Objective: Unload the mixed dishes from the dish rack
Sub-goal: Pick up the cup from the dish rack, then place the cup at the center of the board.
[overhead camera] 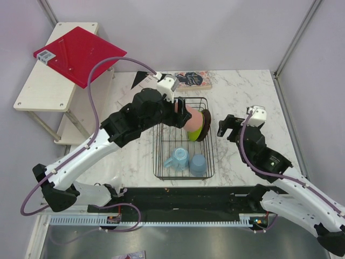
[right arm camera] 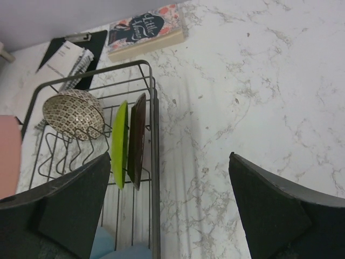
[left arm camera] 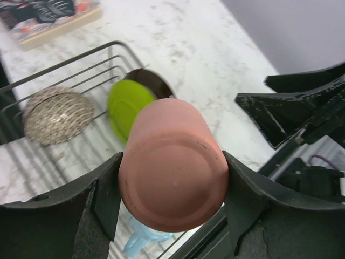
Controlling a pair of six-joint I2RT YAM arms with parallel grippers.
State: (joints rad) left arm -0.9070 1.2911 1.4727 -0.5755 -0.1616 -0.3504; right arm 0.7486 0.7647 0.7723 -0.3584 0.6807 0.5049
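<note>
One pink cup is pinched by its sides between the left jaws, base toward the wrist camera, held over the rack. Beyond these jaws stand a green plate, a dark plate and a bowl. The right jaws are spread wide, empty, over bare bench beside the rack.

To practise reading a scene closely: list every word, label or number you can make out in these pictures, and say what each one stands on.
"Little Women": white script on the dark cover of the book, clearest in the right wrist view.
The white sticker on the red board: its print is too small to read.
The spiral notepad: lines of print on the page, too blurred to read.
</note>
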